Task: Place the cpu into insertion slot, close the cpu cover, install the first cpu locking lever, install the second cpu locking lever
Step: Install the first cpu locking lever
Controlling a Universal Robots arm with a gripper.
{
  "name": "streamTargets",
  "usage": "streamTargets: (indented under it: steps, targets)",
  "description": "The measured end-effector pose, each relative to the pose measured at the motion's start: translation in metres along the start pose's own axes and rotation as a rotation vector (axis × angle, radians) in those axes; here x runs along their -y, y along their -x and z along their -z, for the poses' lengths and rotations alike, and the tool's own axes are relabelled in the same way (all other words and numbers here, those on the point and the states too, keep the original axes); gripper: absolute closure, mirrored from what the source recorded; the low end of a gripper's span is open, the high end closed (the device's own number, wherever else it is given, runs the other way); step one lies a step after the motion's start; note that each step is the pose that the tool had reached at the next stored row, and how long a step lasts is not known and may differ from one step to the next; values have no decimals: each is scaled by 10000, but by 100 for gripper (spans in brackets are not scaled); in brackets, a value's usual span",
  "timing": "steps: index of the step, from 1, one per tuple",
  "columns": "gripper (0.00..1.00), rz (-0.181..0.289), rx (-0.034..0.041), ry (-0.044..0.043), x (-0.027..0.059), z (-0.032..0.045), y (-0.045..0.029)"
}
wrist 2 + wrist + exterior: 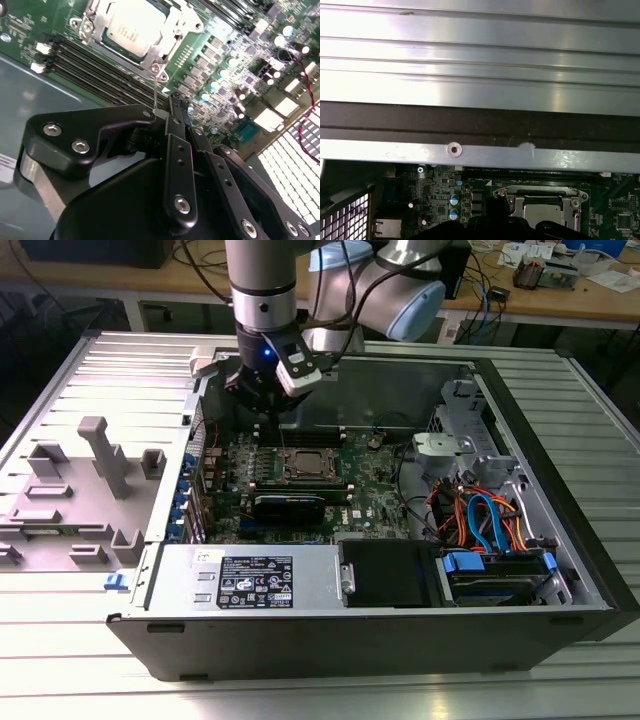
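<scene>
The cpu (pixel 131 27) lies in its socket on the green board, its silver top showing through the window of the cpu cover (pixel 167 47), which lies flat over it. In the exterior view the cpu (pixel 308 466) sits mid-board, and my gripper (pixel 268 405) hangs just above and to that view's left of it. In the second wrist view my gripper (pixel 167 107) has its black fingers drawn together. A thin wire locking lever (pixel 157 92) rises from the socket corner to the fingertips. I cannot tell whether it is pinched or only touching.
Black memory slots (pixel 100 75) run beside the socket. The open case holds a power supply (pixel 250 580) at the front and a drive cage with orange and blue cables (pixel 480 520) on the exterior view's right. The case wall's metal rim (pixel 480 155) is close by.
</scene>
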State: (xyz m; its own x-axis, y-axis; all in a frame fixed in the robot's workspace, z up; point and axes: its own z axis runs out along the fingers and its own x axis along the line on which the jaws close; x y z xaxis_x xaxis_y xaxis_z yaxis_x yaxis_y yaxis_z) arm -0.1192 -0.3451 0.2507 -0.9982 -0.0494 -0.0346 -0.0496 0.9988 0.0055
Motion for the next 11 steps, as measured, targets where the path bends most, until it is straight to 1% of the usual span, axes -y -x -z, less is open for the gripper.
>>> streamTargets:
  steps: [7,9,11]
  targets:
    - [89,-1,0,0,5,-5,147]
    - [89,0,-1,0,6,-7,201]
    - [89,-2,-2,0,9,-9,275]
